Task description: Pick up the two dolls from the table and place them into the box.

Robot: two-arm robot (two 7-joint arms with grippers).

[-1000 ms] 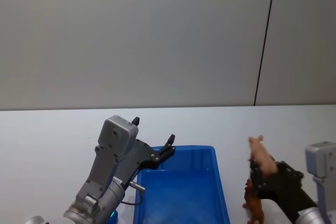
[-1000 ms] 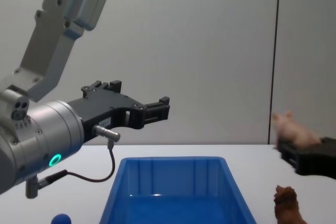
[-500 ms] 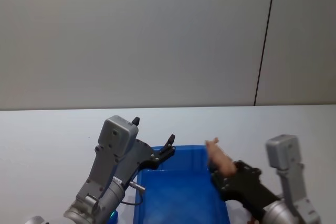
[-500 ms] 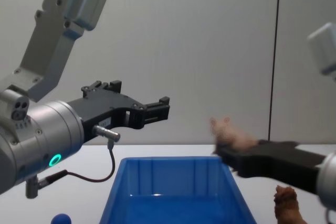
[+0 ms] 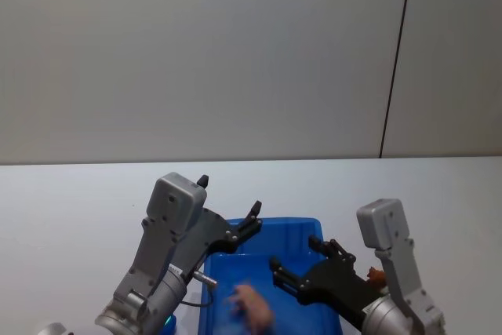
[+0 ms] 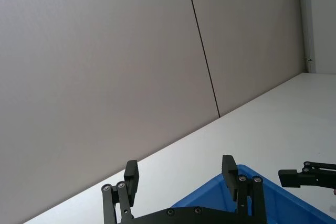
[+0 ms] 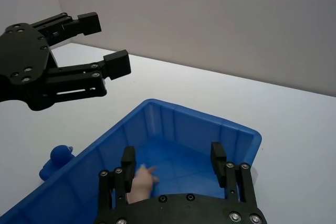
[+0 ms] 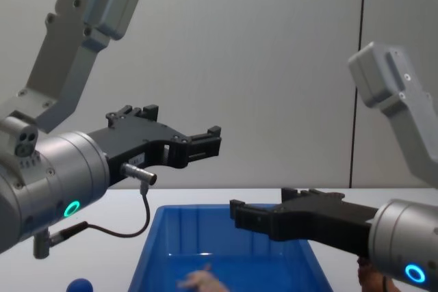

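1. Found the box (image 5: 290, 223) low in the middle of the table (image 5: 63, 209), open side up. Counted one item inside: the pink doll (image 5: 252, 304), blurred, left of the middle of the floor. Cannot tell whether resting on the floor or just above it.
2. Spotted a small blue object (image 7: 54, 160) on the table just outside the box's left wall.
3. Logged the left gripper (image 6: 180, 167) raised over the box's far left corner, fingers spread, gripping nothing.
4. Logged the right gripper (image 5: 296, 254) held level over the right half of the box, fingers spread wide and empty. Placed the pink doll below its tips, apart from them.
5. Found the brown doll (image 8: 367, 280) on the table right of the box, mostly hidden behind the right arm.
6. Compared with half a second back: then saw the pink doll pinched in the right gripper above the box's right rim — now see it let go and down inside the box, with the right fingers gone from closed to apart. Noted no change at the left gripper, the box or the brown doll.
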